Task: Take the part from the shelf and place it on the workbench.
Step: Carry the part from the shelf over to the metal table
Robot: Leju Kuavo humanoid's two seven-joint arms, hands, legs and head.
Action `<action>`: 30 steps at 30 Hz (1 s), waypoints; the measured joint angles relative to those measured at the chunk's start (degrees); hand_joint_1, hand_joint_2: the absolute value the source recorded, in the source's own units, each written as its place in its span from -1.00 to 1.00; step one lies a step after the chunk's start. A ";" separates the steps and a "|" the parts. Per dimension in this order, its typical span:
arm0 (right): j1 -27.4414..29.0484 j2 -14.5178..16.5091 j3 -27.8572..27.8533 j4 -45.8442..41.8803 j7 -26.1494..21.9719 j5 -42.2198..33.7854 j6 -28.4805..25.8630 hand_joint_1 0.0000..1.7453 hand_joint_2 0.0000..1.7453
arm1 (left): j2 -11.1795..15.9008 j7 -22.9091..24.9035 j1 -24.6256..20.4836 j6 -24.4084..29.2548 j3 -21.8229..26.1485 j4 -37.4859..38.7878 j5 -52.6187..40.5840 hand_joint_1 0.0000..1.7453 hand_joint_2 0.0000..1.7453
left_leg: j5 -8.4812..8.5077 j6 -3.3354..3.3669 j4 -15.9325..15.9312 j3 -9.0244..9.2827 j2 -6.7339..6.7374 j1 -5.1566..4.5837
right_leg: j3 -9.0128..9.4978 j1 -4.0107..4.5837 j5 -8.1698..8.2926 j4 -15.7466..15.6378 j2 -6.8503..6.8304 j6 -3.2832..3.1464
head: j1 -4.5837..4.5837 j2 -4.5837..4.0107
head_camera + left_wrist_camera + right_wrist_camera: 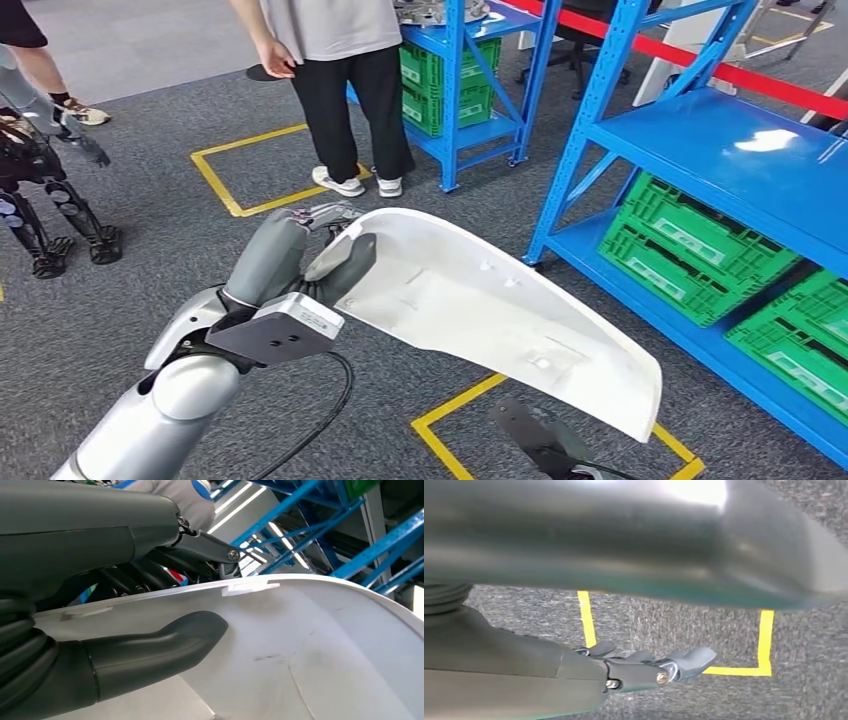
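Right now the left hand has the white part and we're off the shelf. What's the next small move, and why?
Probably bring the right hand up under the free end of the white part before walking on. The left hand grips one end, so the long shell hangs out unsupported over the carpet, and the right hand is below it, not visibly touching.

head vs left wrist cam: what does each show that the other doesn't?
Head view alone: the legs of the person standing by the far rack, green crates on the near blue shelf's lower level, yellow floor markings, and the right hand low beneath the part. Left wrist view alone: close detail, a small moulded tab on the part's edge and scuff marks on its inner face. Both: the left hand gripping the white curved part, with blue racking behind.
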 joint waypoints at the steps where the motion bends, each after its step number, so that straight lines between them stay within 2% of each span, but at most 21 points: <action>1: -0.08 0.05 0.01 -0.01 -0.02 0.06 0.03 -1.00 -1.00 | 0.02 -0.08 0.17 0.21 0.20 -0.13 0.03 1.00 1.00 | 0.10 0.37 -0.22 0.11 -0.38 -0.02 | 0.14 -0.05 -0.03 -0.15 -0.23 0.36 | 0.00 -0.01; 3: -0.28 0.14 0.01 -0.01 -0.03 0.11 -0.05 -1.00 -1.00 | 0.00 -0.25 0.38 0.55 0.53 -0.44 0.13 1.00 1.00 | 0.45 1.10 -0.85 0.52 -0.99 0.14 | -0.15 -0.26 -0.91 0.89 0.71 0.96 | 0.05 0.00; 4: -0.36 0.15 0.01 0.00 -0.02 0.12 -0.20 -1.00 -1.00 | -0.05 -0.38 0.44 0.71 0.64 -0.58 0.20 1.00 1.00 | 0.62 1.42 -1.13 0.73 -1.28 0.30 | -1.11 -0.31 -2.17 3.05 1.64 1.18 | 0.11 0.00; 6: -0.35 0.17 0.01 0.02 0.02 0.13 -0.53 -1.00 -1.00 | -0.12 -0.74 0.78 1.05 0.79 -0.69 0.32 1.00 1.00 | 0.68 1.78 -1.23 0.78 -1.90 0.40 | -4.78 -0.32 -5.50 10.34 3.25 1.42 | 0.22 0.01; 7: -0.28 0.18 0.01 0.03 0.04 0.14 -0.62 -1.00 -1.00 | -0.12 -0.88 1.07 1.17 0.84 -0.70 0.38 1.00 1.00 | 0.66 1.85 -1.22 0.78 -2.30 0.37 | -6.69 -0.30 -6.55 13.74 3.47 1.51 | 0.22 0.01; 8: -0.22 0.18 0.01 0.06 0.04 0.15 -0.66 -1.00 -1.00 | -0.10 -0.99 1.35 1.27 0.89 -0.70 0.43 1.00 1.00 | 0.63 1.87 -1.19 0.79 -2.73 0.36 | -7.89 -0.30 -6.57 15.49 3.52 1.56 | 0.22 0.01; 9: -0.19 0.18 0.01 0.08 0.05 0.18 -0.67 -1.00 -1.00 | -0.07 -1.08 1.55 1.33 0.95 -0.71 0.51 1.00 1.00 | 0.60 1.83 -1.13 0.80 -3.18 0.38 | -8.06 -0.31 -5.49 15.07 3.54 1.57 | 0.22 0.01; 10: -0.21 0.18 0.01 0.10 0.04 0.20 -0.68 -1.00 -1.00 | -0.04 -1.17 1.66 1.41 1.03 -0.75 0.60 1.00 1.00 | 0.54 1.74 -1.02 0.83 -3.64 0.43 | -7.09 -0.35 -3.51 12.40 3.63 1.55 | 0.22 0.01; 11: -0.25 0.18 0.01 0.12 0.04 0.24 -0.68 -1.00 -1.00 | -0.02 -1.28 1.70 1.53 1.12 -0.82 0.69 1.00 1.00 | 0.42 1.56 -0.83 0.82 -4.08 0.49 | -5.35 -0.44 -1.26 8.33 3.96 1.53 | 0.22 0.01; 13: -0.40 0.23 0.02 0.16 0.04 0.35 -0.65 -1.00 -1.00 | 0.02 -1.56 1.77 1.84 1.35 -1.04 0.97 1.00 1.00 | 0.13 1.00 -0.34 0.62 -4.79 0.42 | -2.44 -0.46 1.31 1.76 4.81 1.26 | 0.21 0.01; 14: -0.46 0.27 0.02 0.19 0.04 0.41 -0.63 -1.00 -1.00 | 0.05 -1.70 1.87 1.96 1.51 -1.16 1.09 1.00 1.00 | 0.04 0.69 -0.23 0.50 -5.03 0.36 | -1.86 -0.42 1.54 0.39 5.07 0.99 | 0.21 0.01; 16: -0.60 0.34 0.03 0.23 0.03 0.52 -0.61 -1.00 -1.00 | 0.19 -1.87 2.15 2.11 1.95 -1.39 1.25 1.00 1.00 | 0.06 0.01 -0.40 0.43 -5.34 0.39 | -1.83 -0.27 1.50 0.13 4.85 0.18 | 0.21 0.00; 18: -0.77 0.38 0.02 0.26 0.02 0.57 -0.61 -1.00 -1.00 | 0.41 -1.90 2.35 2.20 2.34 -1.62 1.28 1.00 1.00 | -0.64 -0.69 0.50 0.13 -4.54 0.51 | -1.66 -0.27 1.70 -0.16 4.44 -0.67 | 0.20 -0.01; 20: -0.82 0.42 0.01 0.28 0.02 0.60 -0.61 -1.00 -1.00 | 0.56 -1.92 2.41 2.25 2.56 -1.75 1.28 1.00 1.00 | -3.51 -1.27 5.35 -1.99 -3.03 0.59 | -1.49 -0.33 1.78 -0.38 3.91 -1.25 | 0.17 -0.01; 22: -0.73 0.44 0.01 0.37 0.03 0.58 -0.61 -1.00 -1.00 | 0.70 -1.93 2.61 2.27 2.66 -1.75 1.28 1.00 1.00 | -7.02 -1.66 12.88 -5.66 -2.36 0.69 | -1.48 -0.24 1.69 -0.36 3.29 -1.45 | 0.16 0.00; 23: -0.71 0.44 0.01 0.43 0.04 0.54 -0.63 -1.00 -1.00 | 0.79 -1.95 2.80 2.27 2.68 -1.74 1.30 1.00 1.00 | -7.66 -1.74 15.33 -6.91 -2.30 0.74 | -1.47 -0.20 1.64 -0.35 2.95 -1.49 | 0.16 0.00; 24: -0.70 0.44 0.01 0.47 0.03 0.45 -0.68 -1.00 -1.00 | 0.88 -1.99 3.00 2.27 2.70 -1.73 1.34 1.00 1.00 | -7.19 -1.74 15.78 -7.18 -2.28 0.77 | -1.45 -0.18 1.60 -0.32 2.65 -1.49 | 0.16 0.00; 25: -0.72 0.45 0.01 0.50 0.02 0.36 -0.75 -1.00 -1.00 | 0.94 -2.06 3.13 2.27 2.72 -1.73 1.40 1.00 1.00 | -5.73 -1.69 14.02 -6.33 -2.20 0.79 | -1.42 -0.16 1.55 -0.29 2.39 -1.44 | 0.16 0.00; 27: -0.75 0.46 0.00 0.50 -0.01 0.20 -0.94 -1.00 -1.00 | 0.99 -2.21 3.22 2.27 2.78 -1.75 1.56 1.00 1.00 | -1.98 -1.40 6.56 -2.55 -1.39 0.76 | -1.25 -0.11 1.38 -0.24 1.94 -1.20 | 0.16 0.00; 29: -0.76 0.45 -0.03 0.50 -0.04 0.12 -1.14 -1.00 -1.00 | 0.98 -2.32 3.20 2.27 2.84 -1.77 1.73 1.00 1.00 | -0.35 -0.78 0.99 0.17 -0.43 0.49 | -1.14 0.11 1.19 -0.16 1.56 -0.69 | 0.20 0.01; 30: -0.74 0.45 -0.04 0.51 -0.09 0.06 -1.21 -1.00 -1.00 | 0.98 -2.35 3.21 2.27 2.86 -1.77 1.81 1.00 1.00 | -0.36 -0.39 -0.05 0.57 -0.27 0.32 | -1.08 0.20 1.14 -0.21 1.33 -0.36 | 0.23 0.01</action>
